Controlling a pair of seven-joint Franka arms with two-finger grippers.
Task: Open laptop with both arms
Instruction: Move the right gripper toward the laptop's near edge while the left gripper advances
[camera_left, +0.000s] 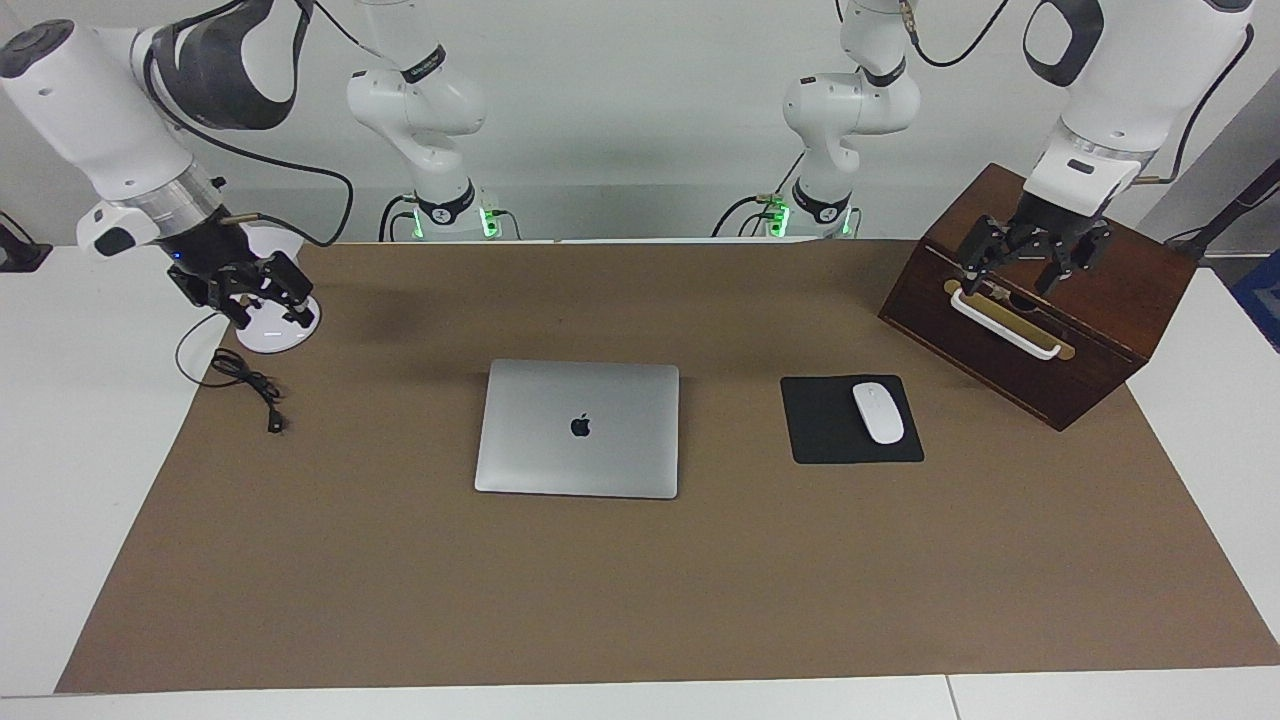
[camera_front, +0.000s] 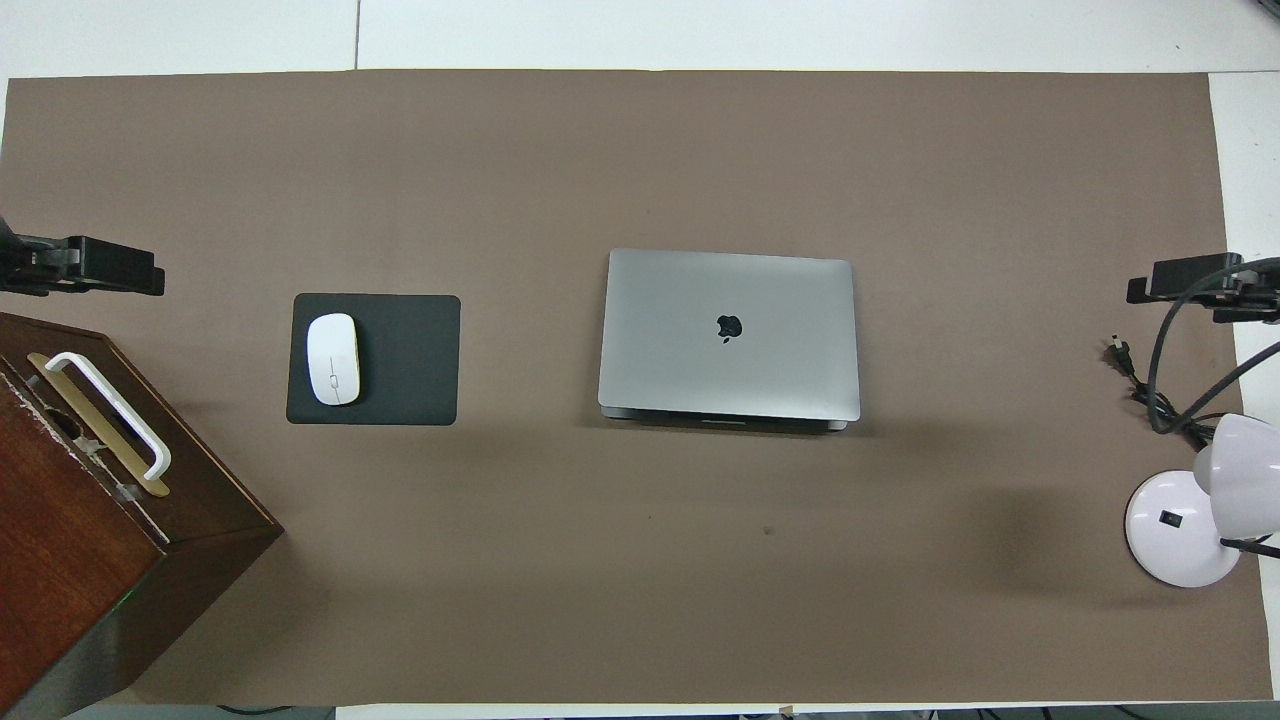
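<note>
The laptop (camera_left: 577, 428) lies shut and flat in the middle of the brown mat, with its dark apple logo facing up. It also shows in the overhead view (camera_front: 728, 335). My left gripper (camera_left: 1015, 285) hangs open and empty in the air over the wooden box, well away from the laptop. My right gripper (camera_left: 268, 310) hangs open and empty over the black cable at the right arm's end of the table. Neither gripper touches the laptop. Both grippers show in the overhead view.
A black mouse pad (camera_left: 825, 435) with a white mouse (camera_left: 878, 412) lies beside the laptop toward the left arm's end. A dark wooden box (camera_left: 1100, 340) with a white handle (camera_left: 1005, 328) stands there too. A white lamp base (camera_left: 280, 330) and black cable (camera_left: 250, 385) sit at the right arm's end.
</note>
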